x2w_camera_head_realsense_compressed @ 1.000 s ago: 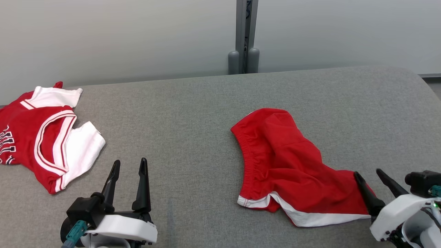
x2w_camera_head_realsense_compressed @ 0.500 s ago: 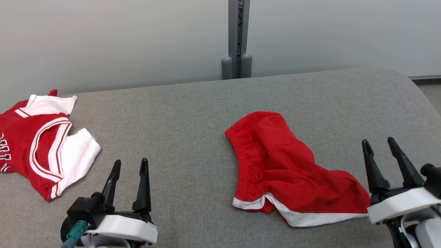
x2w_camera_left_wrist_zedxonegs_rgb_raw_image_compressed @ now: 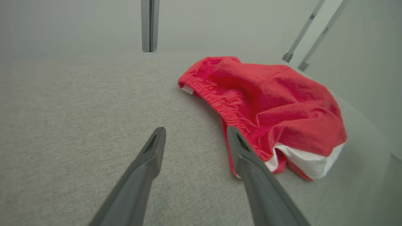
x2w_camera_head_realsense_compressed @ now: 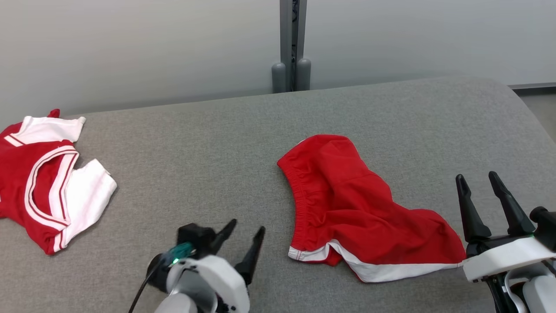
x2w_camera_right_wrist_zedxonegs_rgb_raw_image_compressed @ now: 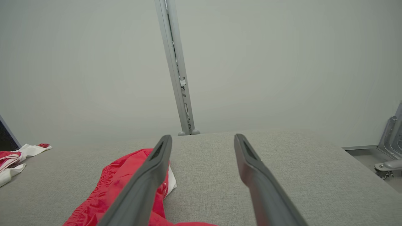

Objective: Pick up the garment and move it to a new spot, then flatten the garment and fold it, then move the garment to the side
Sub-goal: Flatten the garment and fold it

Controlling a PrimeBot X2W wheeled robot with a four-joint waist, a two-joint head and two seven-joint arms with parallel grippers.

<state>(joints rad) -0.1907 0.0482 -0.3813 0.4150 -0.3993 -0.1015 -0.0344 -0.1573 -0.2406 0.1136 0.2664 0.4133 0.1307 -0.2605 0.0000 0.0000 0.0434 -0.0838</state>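
Head view: the red shorts (x2w_camera_head_realsense_compressed: 347,204) lie crumpled right of centre on the grey cushion (x2w_camera_head_realsense_compressed: 195,143). My left pincer (x2w_camera_head_realsense_compressed: 248,224), open and empty, angles toward their waistband (x2w_camera_head_realsense_compressed: 299,191), likely to grab it. My right pincer (x2w_camera_head_realsense_compressed: 476,176) hangs open by the hem (x2w_camera_head_realsense_compressed: 404,271). Left wrist: the waistband is just beside one of my fingers (x2w_camera_left_wrist_zedxonegs_rgb_raw_image_compressed: 248,163). Right wrist: the shorts are at lower left. No readable writing.

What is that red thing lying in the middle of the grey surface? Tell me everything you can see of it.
It is a pair of red shorts in soft, thin-looking cloth, with a gathered elastic waistband and white trim along the leg hems. It lies crumpled and bunched, not flat, on the grey padded surface, with the waistband towards the robot's left. Nothing holds it: the left gripper and right gripper flank it, both open.
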